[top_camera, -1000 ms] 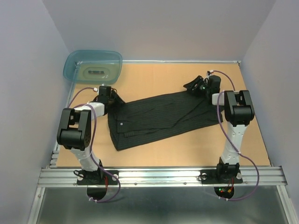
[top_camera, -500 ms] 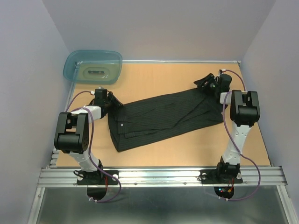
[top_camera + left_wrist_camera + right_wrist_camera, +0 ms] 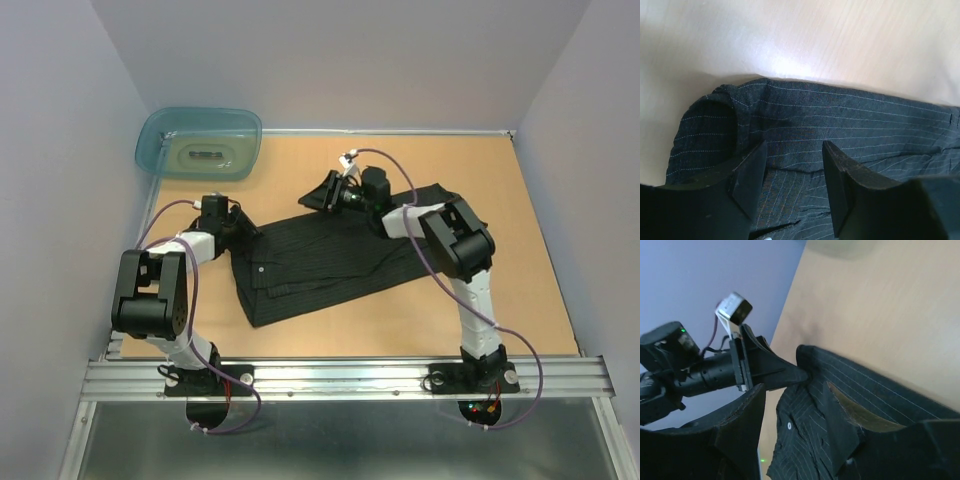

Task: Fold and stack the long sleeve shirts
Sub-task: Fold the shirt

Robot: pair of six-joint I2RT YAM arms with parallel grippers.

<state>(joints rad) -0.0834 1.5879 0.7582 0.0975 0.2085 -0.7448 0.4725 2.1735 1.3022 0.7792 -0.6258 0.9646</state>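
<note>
Black shirt (image 3: 320, 260), seemingly folded lengthwise, on table (image 3: 510, 290)

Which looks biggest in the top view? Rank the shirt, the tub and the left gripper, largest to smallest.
1. shirt, by far the widest.
2. tub, clearly smaller.
3. left gripper, smallest, even though it may sit slightly nearer the camera.

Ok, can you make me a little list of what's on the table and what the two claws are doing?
shirt: black with thin stripes, lying slantwise on the table
tub: teal, at the far left corner, apart from the shirt
left gripper: open, low over the shirt's left end
right gripper: open, above the shirt's far edge
shirts seen: one, no stack yet
</note>
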